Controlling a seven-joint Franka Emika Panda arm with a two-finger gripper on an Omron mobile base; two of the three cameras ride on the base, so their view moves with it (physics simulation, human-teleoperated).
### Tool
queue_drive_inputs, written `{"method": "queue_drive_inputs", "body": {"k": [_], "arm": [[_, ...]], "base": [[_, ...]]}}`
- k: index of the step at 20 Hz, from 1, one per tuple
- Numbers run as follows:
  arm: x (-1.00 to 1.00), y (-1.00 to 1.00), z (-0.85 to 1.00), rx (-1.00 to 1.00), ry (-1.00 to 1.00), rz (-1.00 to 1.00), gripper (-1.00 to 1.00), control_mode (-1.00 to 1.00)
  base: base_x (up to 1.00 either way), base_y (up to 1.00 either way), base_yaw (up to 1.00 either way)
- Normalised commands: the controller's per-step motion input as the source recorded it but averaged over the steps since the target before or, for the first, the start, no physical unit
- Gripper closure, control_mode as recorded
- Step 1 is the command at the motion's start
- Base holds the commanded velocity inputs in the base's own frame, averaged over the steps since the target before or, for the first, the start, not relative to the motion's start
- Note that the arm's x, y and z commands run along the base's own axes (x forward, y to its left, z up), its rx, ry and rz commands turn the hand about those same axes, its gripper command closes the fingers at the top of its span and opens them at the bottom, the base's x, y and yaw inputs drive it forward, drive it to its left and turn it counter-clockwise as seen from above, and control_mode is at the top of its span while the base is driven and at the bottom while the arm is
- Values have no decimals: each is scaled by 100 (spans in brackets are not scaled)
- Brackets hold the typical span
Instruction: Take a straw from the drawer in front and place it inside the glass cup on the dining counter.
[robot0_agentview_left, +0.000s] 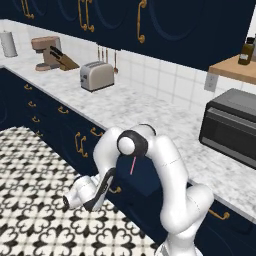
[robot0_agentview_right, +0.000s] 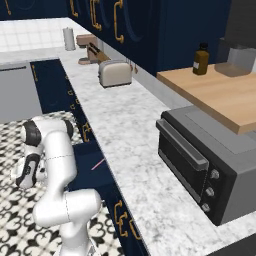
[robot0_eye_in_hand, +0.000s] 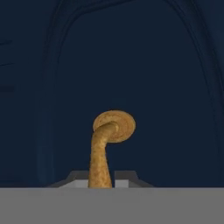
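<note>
navy cabinetry fronts my hand: the wide navy-blue drawer (robot0_agentview_left: 142, 177) stands open, the thin red-pink straw (robot0_agentview_left: 133, 165) inside. my two-finger gripper (robot0_eye_in_hand: 103, 178) pinches its small brass bow handle (robot0_eye_in_hand: 107, 144); i should let go, then reach above.

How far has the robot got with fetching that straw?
Done: the drawer looks pulled out, with the pink straw lying bare inside it. In hand: the gripper sits at the drawer's brass handle, which runs between its fingers. Left: let go of the handle, pick up the straw, carry it to the glass cup and drop it in.
</note>
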Motion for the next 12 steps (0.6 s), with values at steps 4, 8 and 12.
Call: {"method": "queue_drive_inputs", "body": {"k": [4, 8, 12], "arm": [[-58, 100, 0, 1, 14, 5, 100, -100], [-55, 100, 0, 0, 13, 5, -100, -100], [-49, 51, 38, 10, 18, 2, -100, -100]], "base": [[0, 0, 0], [0, 0, 0], [0, 0, 0]]}}
